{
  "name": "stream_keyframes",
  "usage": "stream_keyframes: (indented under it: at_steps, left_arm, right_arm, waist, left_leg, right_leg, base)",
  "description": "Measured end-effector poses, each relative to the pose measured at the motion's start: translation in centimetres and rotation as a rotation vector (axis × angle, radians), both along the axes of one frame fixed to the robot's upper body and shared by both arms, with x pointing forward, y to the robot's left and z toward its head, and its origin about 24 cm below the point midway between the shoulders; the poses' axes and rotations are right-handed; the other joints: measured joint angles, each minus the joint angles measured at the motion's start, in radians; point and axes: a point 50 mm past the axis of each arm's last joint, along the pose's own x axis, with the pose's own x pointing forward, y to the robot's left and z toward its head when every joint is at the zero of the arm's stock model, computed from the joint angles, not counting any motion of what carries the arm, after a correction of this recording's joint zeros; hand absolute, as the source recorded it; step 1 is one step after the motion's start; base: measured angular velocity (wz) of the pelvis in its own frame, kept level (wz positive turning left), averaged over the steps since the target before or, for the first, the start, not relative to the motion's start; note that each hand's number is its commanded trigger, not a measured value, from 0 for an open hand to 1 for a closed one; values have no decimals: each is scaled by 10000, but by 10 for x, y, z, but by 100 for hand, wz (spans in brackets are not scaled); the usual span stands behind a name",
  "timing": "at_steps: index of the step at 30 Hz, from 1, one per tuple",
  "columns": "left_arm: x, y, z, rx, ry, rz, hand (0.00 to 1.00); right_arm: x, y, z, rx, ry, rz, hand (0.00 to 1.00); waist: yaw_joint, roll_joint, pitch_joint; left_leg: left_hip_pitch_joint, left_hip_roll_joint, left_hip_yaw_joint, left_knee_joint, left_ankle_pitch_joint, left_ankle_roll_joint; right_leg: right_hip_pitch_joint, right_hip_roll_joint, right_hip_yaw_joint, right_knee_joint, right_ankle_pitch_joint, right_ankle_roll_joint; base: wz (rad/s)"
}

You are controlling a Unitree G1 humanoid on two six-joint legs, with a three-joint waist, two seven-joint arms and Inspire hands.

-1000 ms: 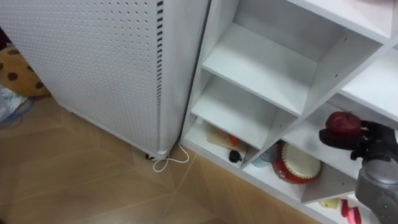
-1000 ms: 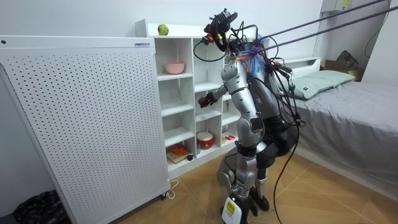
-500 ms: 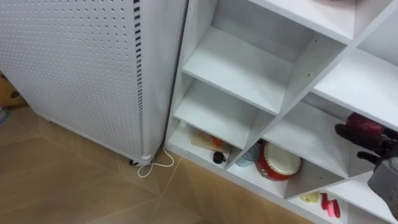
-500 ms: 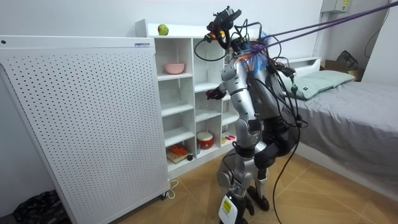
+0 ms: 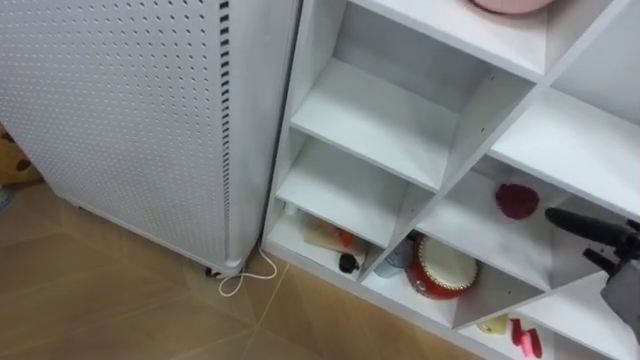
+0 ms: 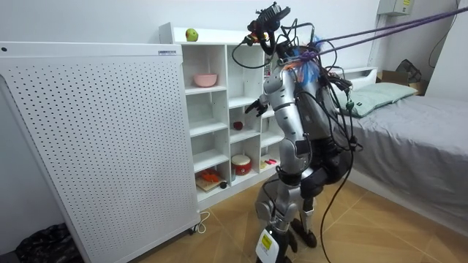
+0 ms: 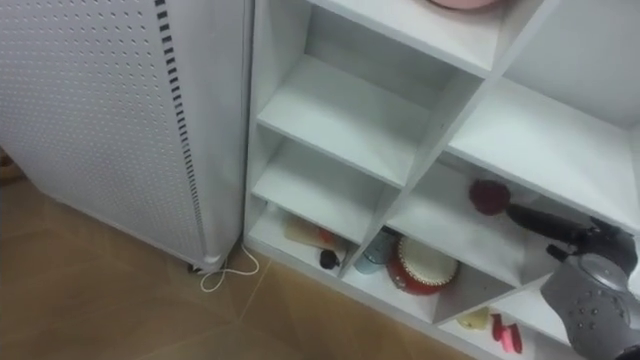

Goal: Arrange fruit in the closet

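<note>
A dark red apple (image 5: 517,200) (image 7: 489,196) lies on a middle shelf of the white closet (image 5: 385,115), in its middle column. My right hand (image 5: 597,232) (image 7: 556,226) hovers just to the right of the apple, apart from it, fingers stretched straight and open, nothing in it. In the room view I stand upright facing the closet (image 6: 174,34), my right hand (image 6: 255,107) raised before the shelf that bears the red apple (image 6: 238,125). A green apple (image 6: 191,34) rests on top of the closet.
A white perforated panel (image 5: 130,110) stands left of the closet, a white cord (image 5: 245,275) looped on the wooden floor at its foot. Lower shelves hold a red-and-white drum (image 5: 440,270) and small toys (image 5: 505,327). A pink bowl (image 6: 205,79) sits higher up. A bed (image 6: 409,124) lies behind me.
My right hand has let go of the red apple, which now lies on the shelf; the fingers have straightened and the hand has drawn back to the right. The head camera has shifted.
</note>
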Motion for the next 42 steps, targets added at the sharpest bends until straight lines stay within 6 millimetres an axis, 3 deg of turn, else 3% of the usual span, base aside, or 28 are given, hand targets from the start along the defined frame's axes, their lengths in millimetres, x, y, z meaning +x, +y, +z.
stream_keyframes:
  at_steps: [9, 13, 23, 25, 28, 30, 34, 36, 37, 38, 42]
  left_arm:
    - [1, -5, -2, -349, -87, -115, 0]
    - [-2, -11, -6, -640, 164, -68, 0]
    - [3, -13, -11, -1380, 683, 11, 0]
    - [7, -14, -11, -1548, 741, 130, 0]
    - [15, -15, -12, -1727, 828, 93, 0]
    - [17, -16, -12, -1805, 881, 161, 0]
    - [11, -14, -14, -2043, 873, 660, 0]
    - [-2, -13, -17, -2198, 858, 1158, 0]
    - [-7, -13, -18, -2223, 878, 1292, 0]
    - [-19, -12, -20, -2240, 911, 1518, 0]
    - [-63, -24, -28, -1758, 1312, 1685, 0]
  right_arm:
    - [-2, -1, -7, 546, -110, 317, 0]
    - [-4, -5, -16, 668, 23, 757, 0]
    - [-30, -17, -62, -1063, 1442, 3772, 0]
    - [-34, -18, -69, -1726, 1966, 4523, 0]
    - [-51, -15, -93, -2468, 2958, 5833, 0]
    - [-72, -10, -122, -2551, 3983, 6851, 0]
    - [-121, 0, -171, -2609, 5940, 8144, 0]
    - [-161, 6, -199, -2322, 6973, 8791, 0]
    - [-175, 7, -207, -2161, 7298, 8852, 0]
    - [-203, 10, -222, -1664, 7831, 8821, 0]
    - [-290, 31, -256, 138, 9200, 8291, 0]
  waist:
    - [-35, 26, 18]
    - [33, 232, 55]
    - [64, 480, 45]
    - [52, 635, 69]
    - [40, 890, 8]
    - [-47, 1182, -199]
    - [-460, 1386, -420]
    - [-773, 1588, -599]
    - [-835, 1601, -647]
    - [-987, 1617, -708]
    - [-1312, 1610, -708]
  left_leg:
    - [390, -3, 69, -228, 16, -4]
    - [880, -3, 31, -471, 15, -2]
    - [2855, -14, 405, -1741, 117, -102]
    - [3268, 37, 401, -1982, 134, -133]
    - [4142, 54, 434, -2599, 208, -206]
    - [4739, 30, 439, -3148, 293, -239]
    - [5782, -66, 690, -4238, 576, -217]
    - [6430, -79, 769, -4752, 623, -283]
    - [6698, -154, 782, -4973, 666, -302]
    - [7209, -207, 787, -5424, 748, -340]
    - [8852, -174, 819, -6702, 967, -552]
  right_leg:
    - [399, 13, -17, -224, 15, 17]
    - [894, 51, -34, -507, 38, 69]
    - [2536, 206, 225, -1458, 76, 96]
    - [2971, 283, 216, -1726, 86, 107]
    - [3799, 359, 199, -2346, 197, 136]
    - [4454, 462, 72, -3008, 394, 147]
    - [5284, 373, 101, -3697, 508, 237]
    - [5882, 433, 83, -4113, 549, 236]
    - [6102, 431, 82, -4238, 551, 241]
    - [6557, 430, 53, -4550, 553, 251]
    - [8086, 672, -10, -5694, 632, 252]
  base:
    - [0]
    - [2]
    - [-1]
    - [2]
    - [2]
    - [-2]
    - [0]
    - [-9]
    - [4]
    - [0]
    - [-3]
